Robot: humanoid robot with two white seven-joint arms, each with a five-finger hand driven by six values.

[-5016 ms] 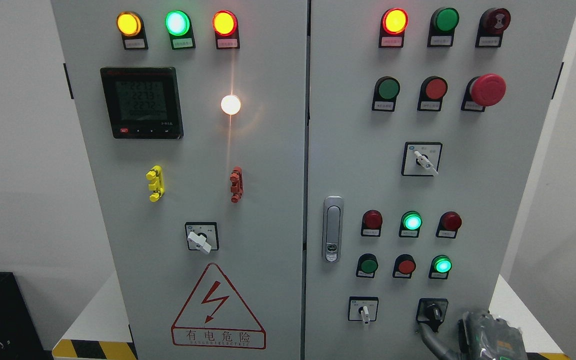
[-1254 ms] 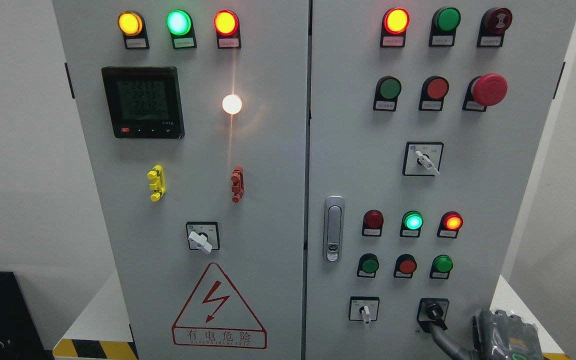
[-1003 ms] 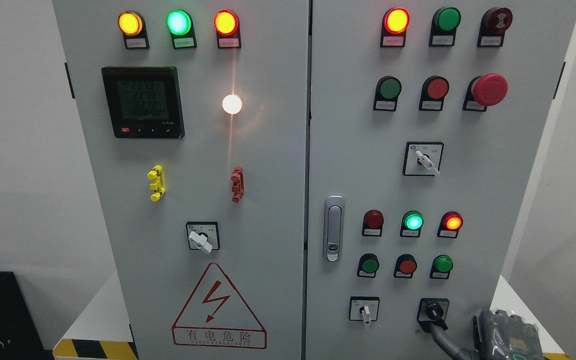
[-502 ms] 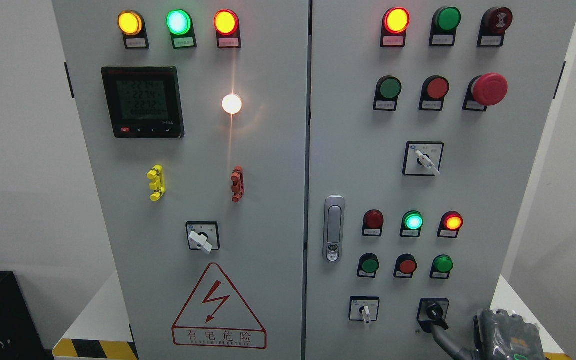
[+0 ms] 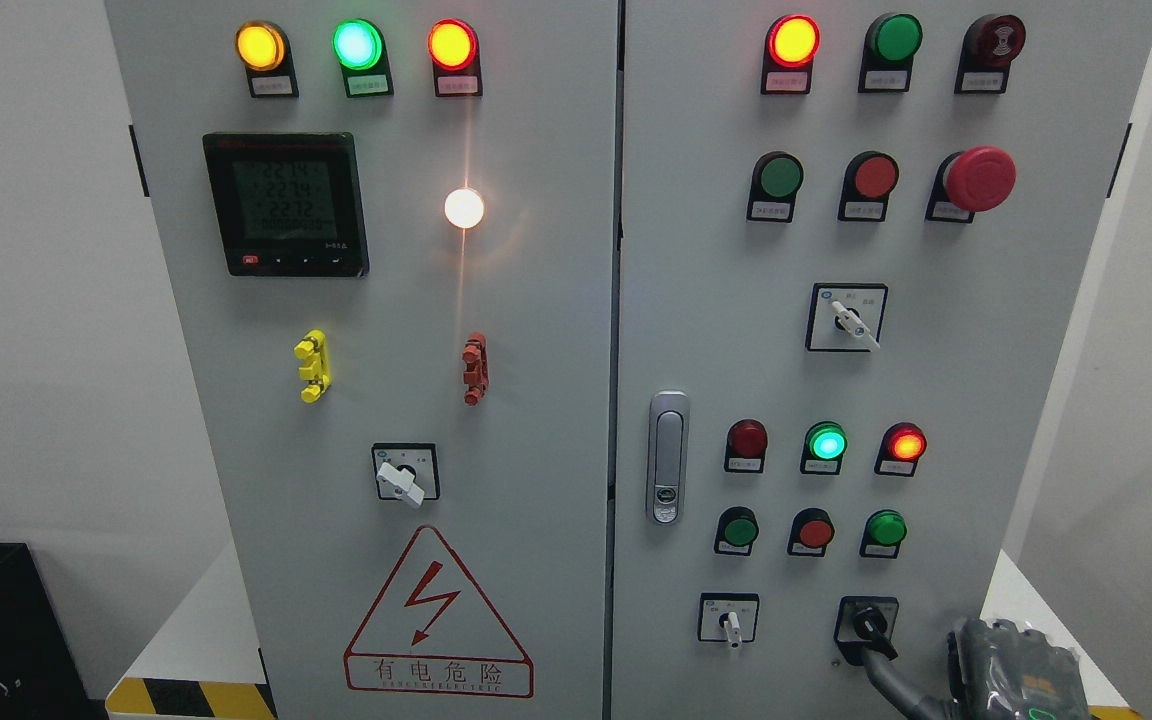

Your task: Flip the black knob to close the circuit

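The black knob (image 5: 866, 622) sits on a black square plate at the lower right of the grey cabinet's right door (image 5: 736, 300). Its handle is tilted, with the lower end pointing down and to the right. My right hand (image 5: 1008, 672) shows at the bottom right edge, grey and partly cut off by the picture. A dark curved part of it reaches up to just below the knob. Above the knob, a red lamp (image 5: 904, 442) and a green lamp (image 5: 825, 442) are lit, and the green lamp (image 5: 884, 527) right over the knob is dark. My left hand is out of view.
A white-handled selector switch (image 5: 729, 622) sits left of the knob. The door latch (image 5: 667, 456) is near the middle seam. A red mushroom button (image 5: 978, 179) sticks out at the upper right. The cabinet stands on a white table with a yellow-black striped edge (image 5: 186, 697).
Since five seconds ago the knob's handle has turned from upright to tilted. The right red lamp has lit and the green lamp above the knob has gone dark. My right hand has shifted slightly right.
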